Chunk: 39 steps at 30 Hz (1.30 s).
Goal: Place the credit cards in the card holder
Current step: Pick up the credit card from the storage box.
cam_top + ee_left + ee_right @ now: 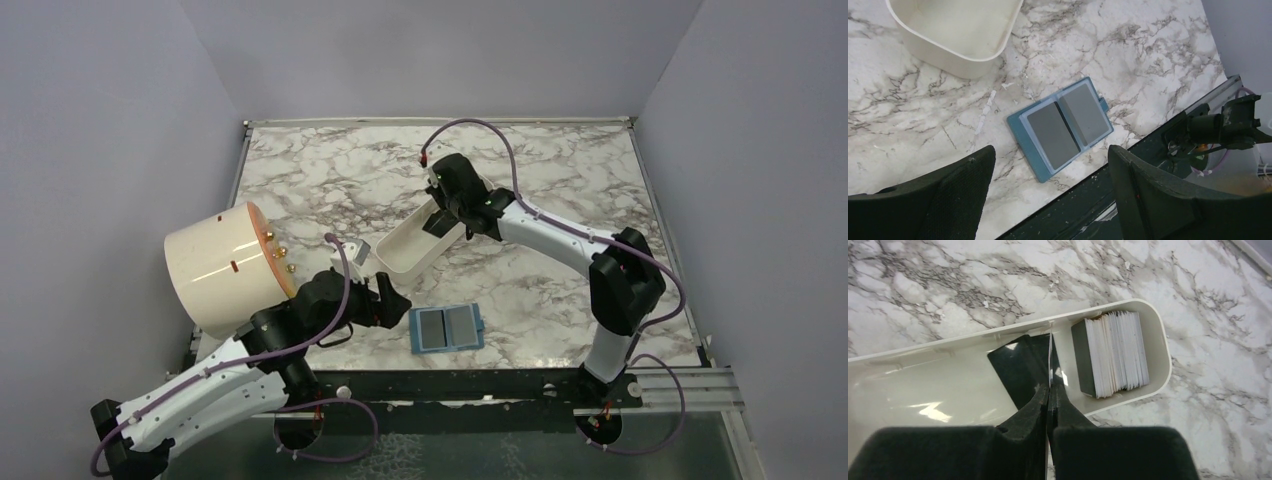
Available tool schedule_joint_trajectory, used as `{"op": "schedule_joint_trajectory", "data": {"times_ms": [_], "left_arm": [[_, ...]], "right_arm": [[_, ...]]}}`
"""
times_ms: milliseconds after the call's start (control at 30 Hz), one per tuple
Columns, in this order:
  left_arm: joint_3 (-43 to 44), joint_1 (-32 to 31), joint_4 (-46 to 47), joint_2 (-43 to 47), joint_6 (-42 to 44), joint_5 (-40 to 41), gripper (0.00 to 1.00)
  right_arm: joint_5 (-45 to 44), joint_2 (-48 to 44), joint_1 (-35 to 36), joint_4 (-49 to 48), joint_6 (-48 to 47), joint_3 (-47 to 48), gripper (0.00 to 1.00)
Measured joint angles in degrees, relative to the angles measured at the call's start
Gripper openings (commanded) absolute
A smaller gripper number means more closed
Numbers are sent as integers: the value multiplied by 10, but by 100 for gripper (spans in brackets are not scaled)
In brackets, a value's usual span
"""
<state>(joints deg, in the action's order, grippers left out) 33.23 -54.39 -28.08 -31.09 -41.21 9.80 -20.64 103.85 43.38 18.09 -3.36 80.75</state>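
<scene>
On your far left, a large cream drum (222, 270) crowds the left edge of the surface (330, 180), close beside your left arm, so there is little room on that side. Your left hand (392, 298) hovers over the near part of the surface with its fingers (948, 195) spread wide apart and nothing between them.

Just beyond those fingers the card holder (1060, 127) lies open and flat, with two grey cards (1053, 135) showing in its clear pockets. Its snap tab (1104, 104) sticks out on the right side. It sits near that edge, close to the dark rail (450, 385), and bare marble lies around its other sides. A small white scrap (985, 112) lies between it and the tray (955, 60).

The tray sits at an angle, apart from the holder. Your right hand (1049, 390) is held above it with its fingers pressed together on a thin card (1050, 355) seen edge-on. A black card (1018, 367) sits right against that one (I cannot tell whether the two are separate). The remaining credit cards (1115, 352) stand packed on edge in the rounded end of the tray. To the right of the tray and behind it, the marble is open out to the raised border.
</scene>
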Motion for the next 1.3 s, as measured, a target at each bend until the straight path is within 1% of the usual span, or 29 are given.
{"op": "schedule_joint_trajectory", "data": {"times_ms": [100,200,467,600,767,900,1067,1167,1300], "left_arm": [[-27,0,24,-14,-20,-16,77],[-40,0,49,-27,-32,-32,76],[-20,8,108,-106,-36,-57,71],[10,41,128,-153,-18,-84,69],[59,104,152,-217,2,-142,65],[88,145,165,-250,9,-189,64],[103,198,184,-268,7,-260,64],[108,217,193,-273,3,-292,64],[108,229,207,-273,-16,-334,64]], "right_arm": [[23,-15,0,-6,30,-14,1],[45,-27,0,-20,60,-30,1],[80,-34,0,-51,118,-47,1],[106,-45,0,-66,158,-55,1],[136,-57,-3,-97,228,-73,1],[157,-81,-8,-121,275,-107,1],[201,-148,-15,-158,324,-177,1],[228,-199,-16,-181,353,-231,1],[262,-259,-17,-215,401,-296,1]]}}
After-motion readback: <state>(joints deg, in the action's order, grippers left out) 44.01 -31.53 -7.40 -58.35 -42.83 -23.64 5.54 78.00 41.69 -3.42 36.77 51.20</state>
